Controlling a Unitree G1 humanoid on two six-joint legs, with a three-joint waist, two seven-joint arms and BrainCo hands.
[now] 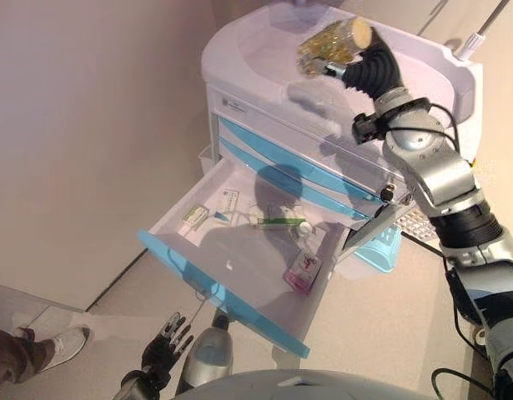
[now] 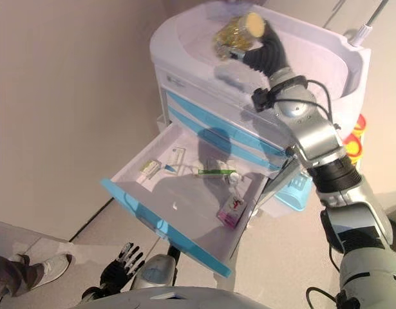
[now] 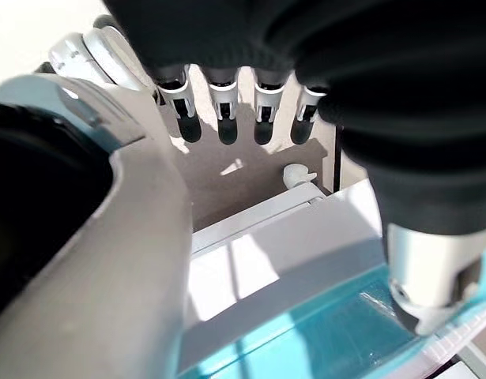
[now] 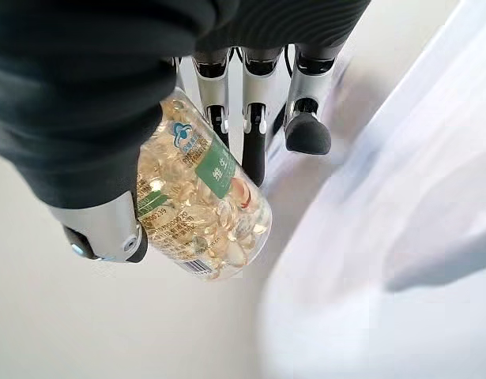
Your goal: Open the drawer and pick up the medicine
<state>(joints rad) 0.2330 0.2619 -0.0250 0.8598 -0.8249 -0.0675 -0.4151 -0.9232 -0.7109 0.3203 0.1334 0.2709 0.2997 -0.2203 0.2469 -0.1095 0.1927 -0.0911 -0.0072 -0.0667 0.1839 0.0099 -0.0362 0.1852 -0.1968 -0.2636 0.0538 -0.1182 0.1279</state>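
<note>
My right hand (image 1: 369, 68) is raised over the top of the white cart (image 1: 423, 62) and is shut on a clear medicine bottle (image 1: 331, 43) full of yellow capsules; the bottle also shows in the right wrist view (image 4: 203, 209), pinched between thumb and fingers. The cart's lowest drawer (image 1: 239, 267), with a blue front, stands pulled out wide. Inside it lie a pink packet (image 1: 302, 273), a green tube (image 1: 279, 222) and small boxes (image 1: 195, 217). My left hand (image 1: 166, 337) hangs low below the drawer front, fingers straight and empty; its fingers show in the left wrist view (image 3: 227, 110).
Two closed blue-fronted drawers (image 1: 306, 179) sit above the open one. A light blue basket (image 1: 381, 246) hangs on the cart's right side. A person's shoe (image 1: 60, 343) stands on the floor at the lower left. A beige wall (image 1: 89, 125) is to the left.
</note>
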